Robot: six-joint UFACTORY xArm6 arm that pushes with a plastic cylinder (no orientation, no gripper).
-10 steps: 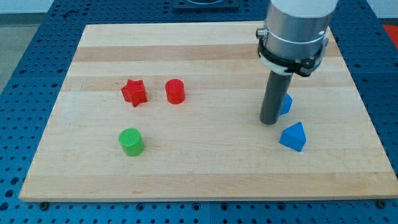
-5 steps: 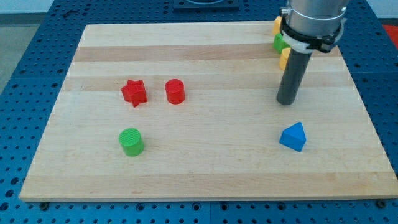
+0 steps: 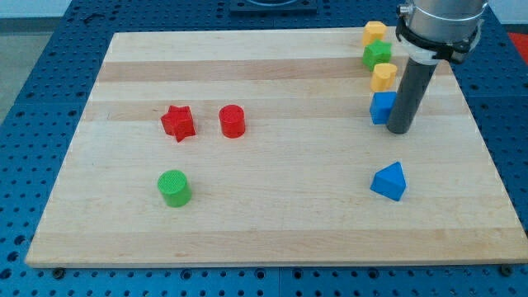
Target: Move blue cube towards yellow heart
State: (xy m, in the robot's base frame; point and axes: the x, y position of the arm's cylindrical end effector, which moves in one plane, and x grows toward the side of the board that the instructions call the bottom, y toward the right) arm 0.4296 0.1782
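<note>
blue cube already close under the yellow heart

nearest the view's bottom, well below and left of my tip (image 3: 400,130), sits a small green plastic cylinder (image 3: 174,187). a blue plastic pyramid-like block (image 3: 388,181) lies just below my tip, apart from it. farther up on the pale wooden board (image 3: 272,206), far to my tip's left, stand a red star block (image 3: 177,122) and a red cylinder (image 3: 233,120).

my tip is a plain rod with no jaws, so nothing is gripped; it stands against the right side of the blue cube (image 3: 382,107), seemingly touching. just above the cube is the yellow heart (image 3: 383,77), then a green block (image 3: 377,55) and another yellow block (image 3: 374,33) at the far edge.

the cube looks light, rigid and slick, likely to spin if pushed off-centre; i judge the best contact is the middle of its lower face, pushing upward.
</note>
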